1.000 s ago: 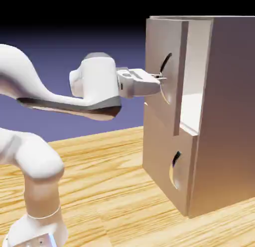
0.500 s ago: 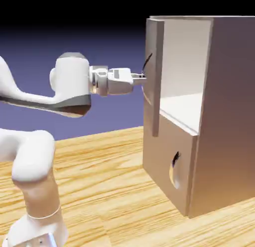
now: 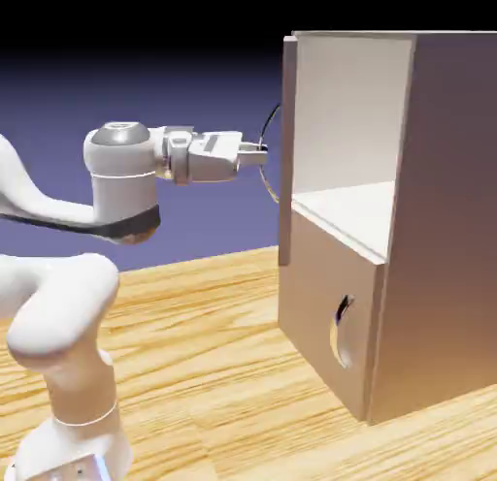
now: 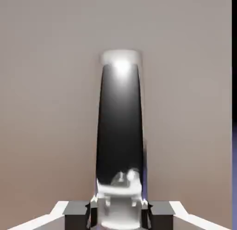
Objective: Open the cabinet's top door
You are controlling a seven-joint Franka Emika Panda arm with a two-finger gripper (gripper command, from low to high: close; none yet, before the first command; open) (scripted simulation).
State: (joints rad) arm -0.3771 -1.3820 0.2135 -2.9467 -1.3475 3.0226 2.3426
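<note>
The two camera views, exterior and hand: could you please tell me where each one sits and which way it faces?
Exterior view: fixed beside the robot, facing the cabinet at the right; the white arm reaches from the lower left, its hand at the curved handle of the top door, seen edge-on.
Hand view: mounted on the hand, looking along its fingers at the door's face; only the grey fingertips show, closed on the handle.
Shared: the hand, handle and top door.

Grey-brown cabinet (image 3: 437, 227), pale inside; wood-grain table (image 3: 214, 372).
</note>
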